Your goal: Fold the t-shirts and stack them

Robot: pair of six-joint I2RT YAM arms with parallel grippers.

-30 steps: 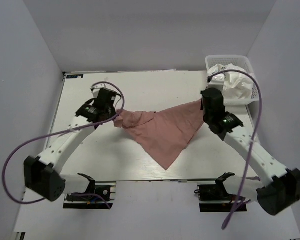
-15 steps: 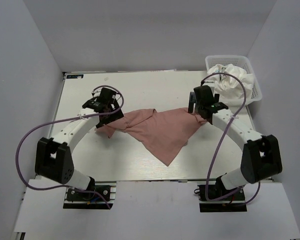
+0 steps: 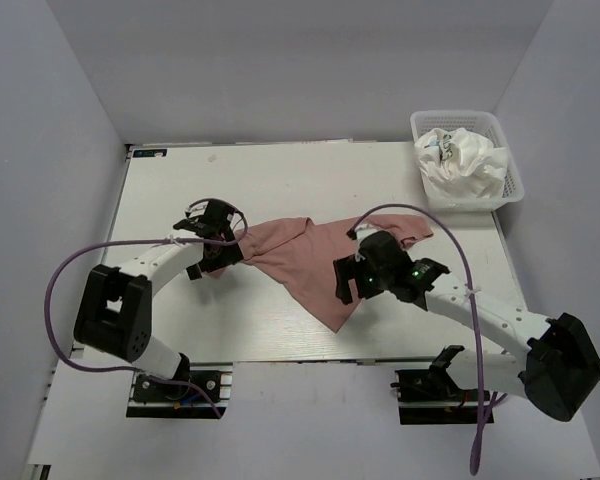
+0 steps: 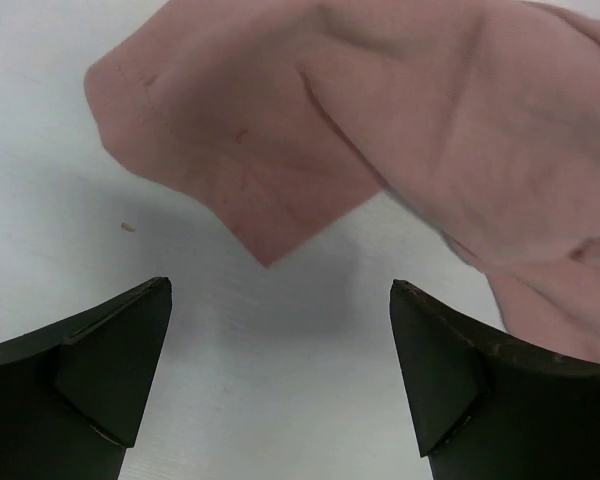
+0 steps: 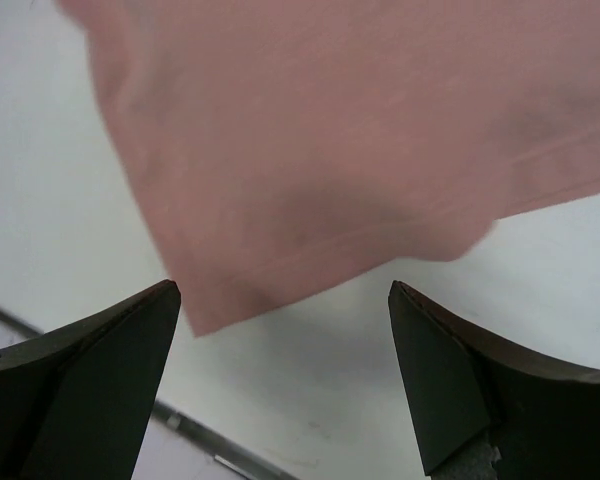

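Left end effector (image 3: 218, 240): fingers spread wide, nothing between them. It hangs low over the left end of the pink t-shirt (image 3: 310, 262). Its wrist view shows a pointed flap of cloth lying on the counter (image 3: 280, 180) just ahead of the open gap.

Right end effector (image 3: 348, 280): also spread wide, gripping nothing. It sits over the shirt's near-right edge, and in its wrist view the hem runs across with bare counter below it.

Shirt position: loose on the counter between the two arms, resting free of both. From above it is roughly triangular with one point toward the near edge, and it is wrinkled and doubled over at the left end. It is neither spread flat nor folded.

White t-shirts (image 3: 465, 165): bunched in the mesh basket (image 3: 460, 115) at the far right corner, well apart from the work.

Reading: one end effector at each side of the cloth suggests each is placed to pinch an edge, so the pair can draw the shirt out flat. With both open, the cloth lies slack.

Progress: early. No fold made, no stack visible.

Risk: the doubled left flap, where a pinch may catch two layers.
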